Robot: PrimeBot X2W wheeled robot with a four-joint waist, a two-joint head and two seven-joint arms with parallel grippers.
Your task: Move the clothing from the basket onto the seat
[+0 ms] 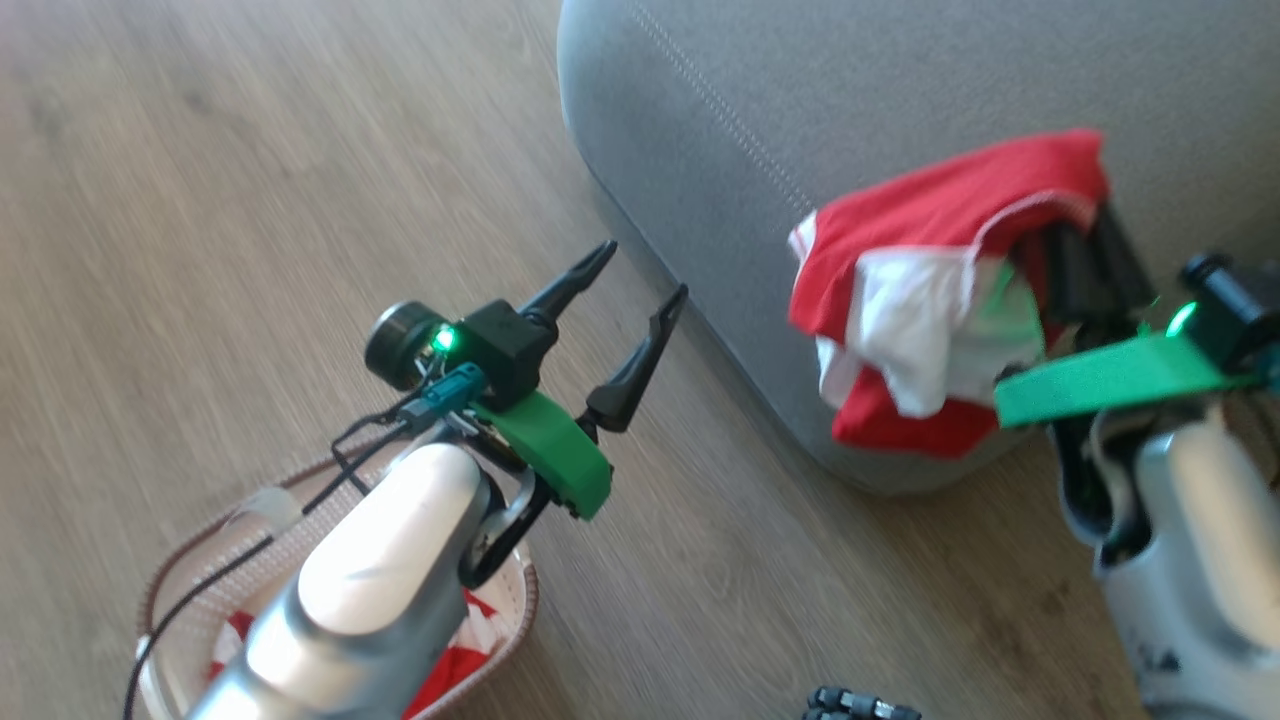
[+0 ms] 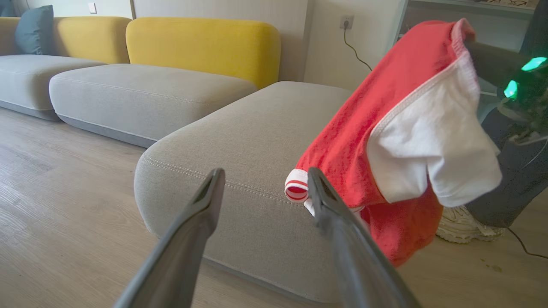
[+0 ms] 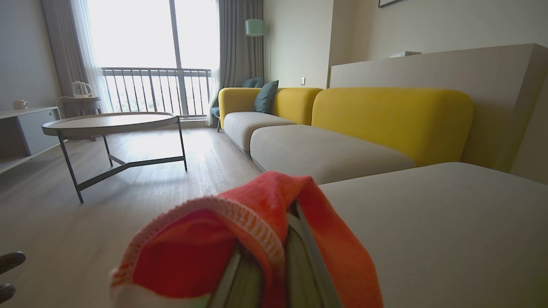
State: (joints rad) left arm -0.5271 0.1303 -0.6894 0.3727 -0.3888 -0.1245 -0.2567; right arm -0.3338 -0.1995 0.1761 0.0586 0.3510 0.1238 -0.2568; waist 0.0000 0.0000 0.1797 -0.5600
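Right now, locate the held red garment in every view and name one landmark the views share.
Head view: the red garment hangs right of centre from the shut right gripper, in front of the grey seat.
Left wrist view: the garment hangs in the right half, before the seat's right part.
Right wrist view: the garment sits bottom centre, bunched over the fingers.
Shared landmark: the grey seat.
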